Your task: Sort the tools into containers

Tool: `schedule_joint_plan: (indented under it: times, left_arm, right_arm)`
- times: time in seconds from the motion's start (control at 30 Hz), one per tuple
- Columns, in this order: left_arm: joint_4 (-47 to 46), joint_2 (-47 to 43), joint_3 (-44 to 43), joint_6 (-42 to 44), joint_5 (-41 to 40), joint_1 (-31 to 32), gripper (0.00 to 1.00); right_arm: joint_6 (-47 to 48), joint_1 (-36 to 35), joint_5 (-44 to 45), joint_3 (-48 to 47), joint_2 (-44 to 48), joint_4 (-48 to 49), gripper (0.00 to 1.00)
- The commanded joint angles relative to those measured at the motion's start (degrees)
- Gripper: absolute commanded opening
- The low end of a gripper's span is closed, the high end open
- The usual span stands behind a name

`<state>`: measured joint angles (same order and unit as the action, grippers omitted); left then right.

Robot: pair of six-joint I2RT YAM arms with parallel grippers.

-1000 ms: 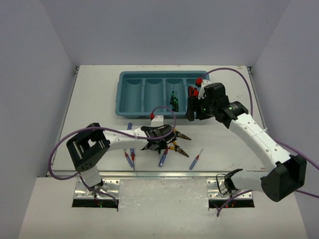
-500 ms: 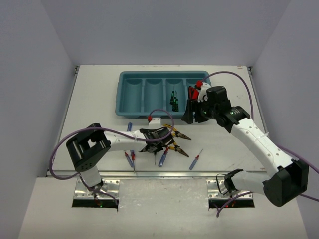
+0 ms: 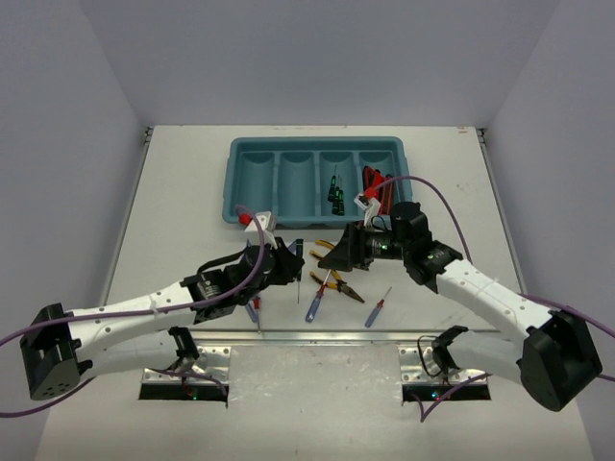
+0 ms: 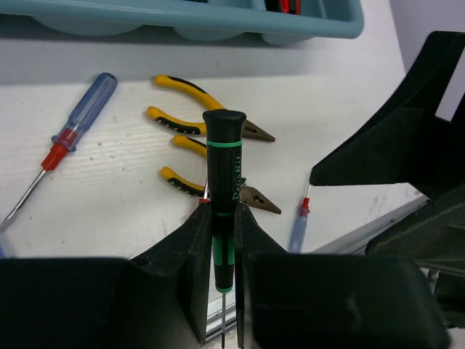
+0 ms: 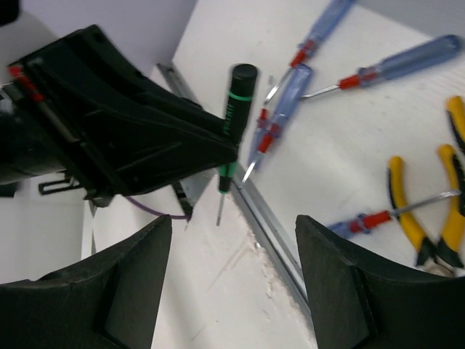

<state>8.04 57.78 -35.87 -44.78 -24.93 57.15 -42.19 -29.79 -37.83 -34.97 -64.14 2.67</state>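
A black-and-green-handled screwdriver point(image 4: 224, 174) sits clamped between the left gripper's point(image 4: 221, 212) closed jaws, its cap projecting past them, in front of the teal tray point(image 3: 231, 192). The right gripper point(image 5: 232, 291) gapes wide, holding nothing. The tray's third compartment holds black-and-green screwdrivers point(image 3: 334, 192), and its rightmost holds red-and-black utility knives point(image 3: 375, 181).

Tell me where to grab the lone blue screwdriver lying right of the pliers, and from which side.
Take the blue-and-red screwdriver by its thick blue handle, the near end, coming straight down with the jaws across it. It lies flat on the table, apart from the pliers, so both flanks are free; the thin shaft would probably slip.
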Motion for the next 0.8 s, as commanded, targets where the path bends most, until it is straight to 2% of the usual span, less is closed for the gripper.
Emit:
schedule_joint_plan:
  times: [0.0, 0.13, 0.27, 0.43, 0.5, 0.53, 0.6, 0.63, 0.7, 0.77]
  left_arm:
    - [-11.17, -3.46, 2.87, 3.60, 5.35, 0.59, 0.00]
    - [-12.69, -4.83, 2.95, 5.15, 8.91, 0.59, 0.00]
    - [-16.30, -6.51, 4.93, 5.75, 11.71, 0.59, 0.00]
    - [-17.71, -8.47, 6.53, 6.08, 12.73, 0.59, 0.00]
    - [-18.07, -9.00, 6.98, 6.10, 12.87, 0.59, 0.00]
    - [-18.26, -9.00, 7.07, 6.10, 13.06, 0.59, 0.00]
    - [-18.69, -8.67, 7.13, 6.10, 13.75, 0.59, 0.00]
    - [-18.75, -8.35, 7.13, 6.10, 14.07, 0.59, 0.00]
    - [-19.25, -7.77, 7.28, 6.10, 14.63, 0.59, 0.00]
    - [-19.20, -7.62, 7.30, 6.04, 14.67, 0.59, 0.00]
  right_arm:
    - [-7.51, -4.87, 1.89, 0.55, 1.17, 16.43, 0.68]
    - [-9.26, -6.52, 2.09, -0.03, -1.48, 19.96, 0.61]
    - [-10.59, -7.22, 3.11, -0.54, -4.38, 21.86, 0.49]
    - [-9.15, -8.08, 6.65, -1.30, -5.48, 19.07, 0.48]
    - [-8.76, -8.09, 8.36, -1.18, -5.05, 18.43, 0.45]
    - [-8.70, -8.09, 8.68, -1.07, -4.94, 18.45, 0.42]
    - [-8.91, -8.11, 8.45, -1.07, -4.97, 19.27, 0.28]
    - [-9.04, -8.17, 7.93, -1.07, -5.10, 19.92, 0.25]
    - [-9.05, -8.09, 7.60, -1.31, -5.29, 20.14, 0.24]
    - [-8.97, -8.09, 7.81, -1.42, -5.05, 20.18, 0.33]
